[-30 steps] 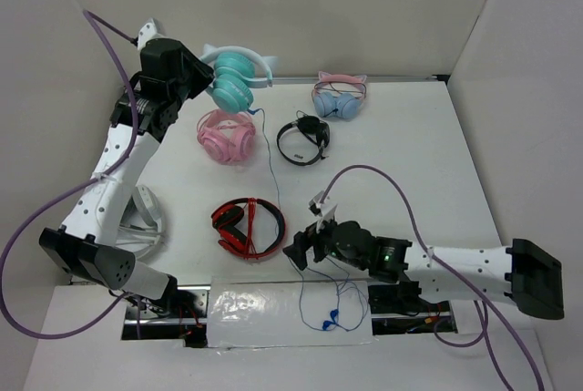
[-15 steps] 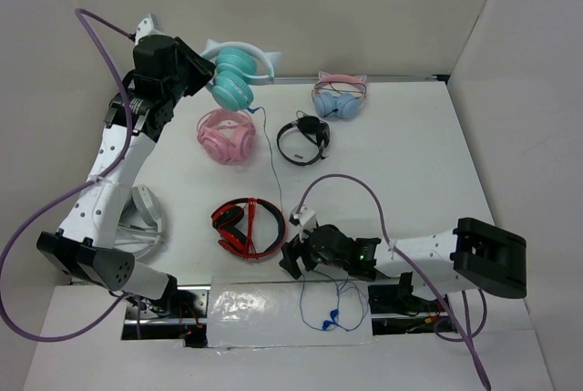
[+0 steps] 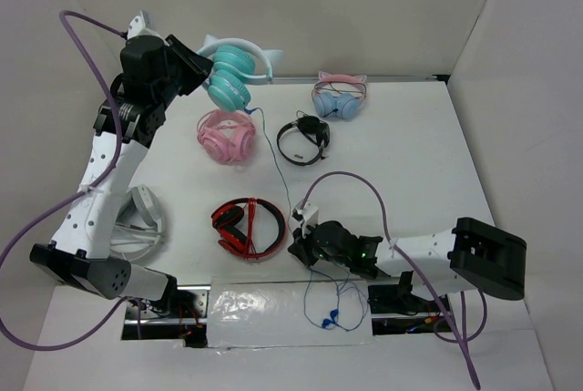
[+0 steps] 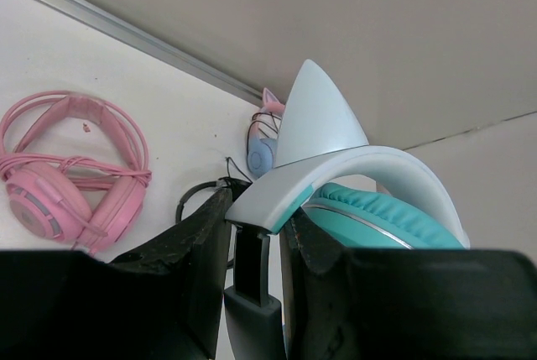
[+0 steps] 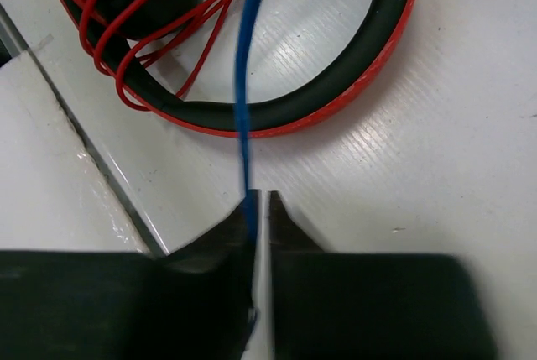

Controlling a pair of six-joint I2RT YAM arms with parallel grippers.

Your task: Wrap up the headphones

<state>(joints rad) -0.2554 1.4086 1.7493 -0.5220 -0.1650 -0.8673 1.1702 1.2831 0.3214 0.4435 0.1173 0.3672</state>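
Headphones (image 3: 232, 77) at back left, lifted off table (image 3: 410, 154). Left gripper (image 4: 256, 234) clamped on white headband (image 4: 352, 167), so blue cable (image 5: 245, 108) hangs free. Right gripper (image 5: 260, 205) pinches cable near front, beside red pair (image 3: 248, 227), likely to wind it.

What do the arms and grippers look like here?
Both the left arm and right arm have white perforated shells and black joints. A purple cable loops along each. The left gripper and right gripper are black; a green light glows near the right wrist.

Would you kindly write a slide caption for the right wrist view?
Right hand pinches the thin blue cable that crosses the red-and-black headphones.
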